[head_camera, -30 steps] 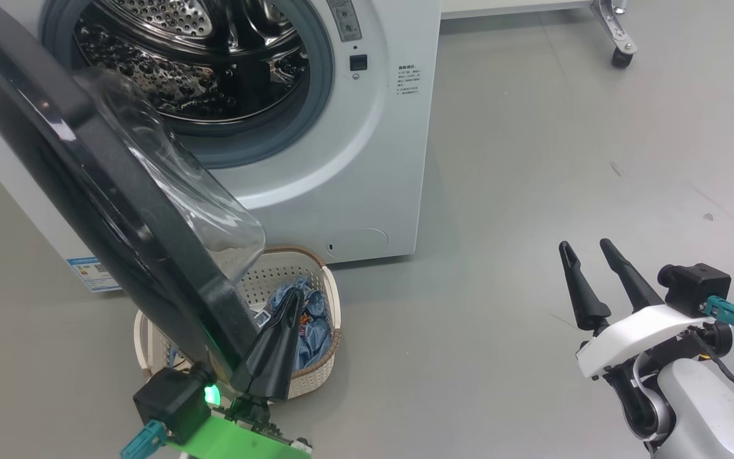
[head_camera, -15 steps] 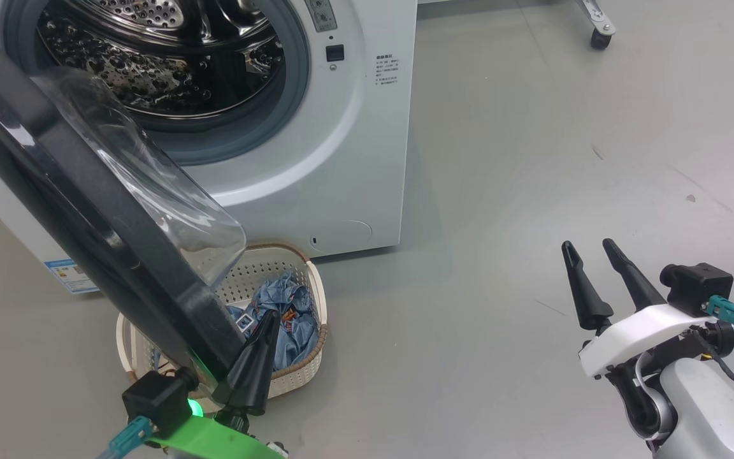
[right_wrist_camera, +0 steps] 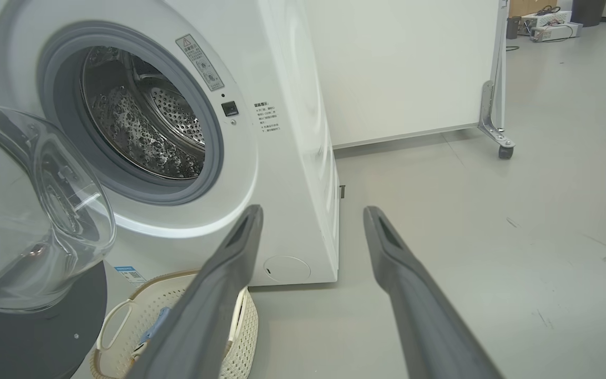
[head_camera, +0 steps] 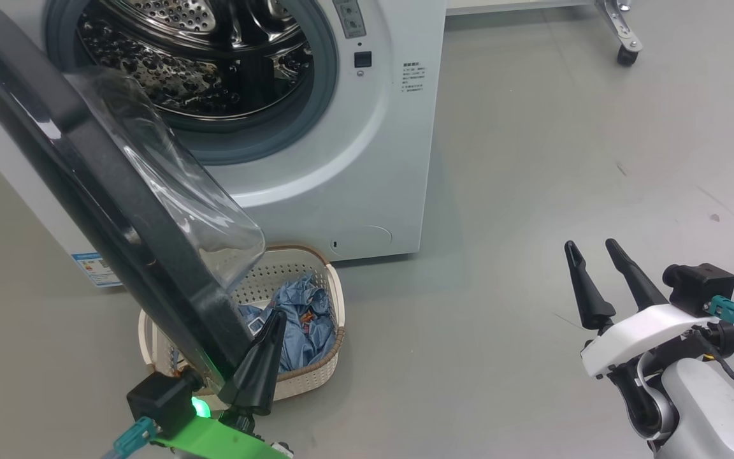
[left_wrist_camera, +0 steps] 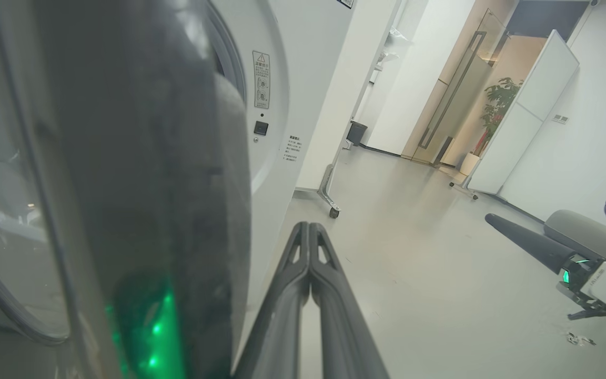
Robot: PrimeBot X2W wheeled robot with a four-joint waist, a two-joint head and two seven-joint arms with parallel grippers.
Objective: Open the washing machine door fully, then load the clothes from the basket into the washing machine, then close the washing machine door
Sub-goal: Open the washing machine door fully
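Note:
The washing machine (head_camera: 367, 159) stands at the upper left with its steel drum (head_camera: 214, 64) exposed. Its door (head_camera: 112, 217) hangs swung out toward me, the black rim running diagonally and the glass bowl (head_camera: 176, 191) facing the drum. Below the door sits the basket (head_camera: 309, 376), and the blue clothes (head_camera: 306, 319) lie inside it. My left gripper (head_camera: 276, 314) is shut on nothing, just beside the door's lower edge and above the basket; its fingers (left_wrist_camera: 309, 225) are pressed together. My right gripper (head_camera: 590, 244) stands open over bare floor, far to the right of the basket (right_wrist_camera: 177, 305).
A white panel on a castor leg (head_camera: 625, 54) stands behind the machine on the right. Grey floor stretches between the machine and my right arm. A blue label (head_camera: 96, 271) marks the washer's lower left corner. A doorway and a plant (left_wrist_camera: 497, 105) lie further back.
The head camera swung right, then back left. My left gripper has drawn back a little, lower along the door's edge. The right arm has held still.

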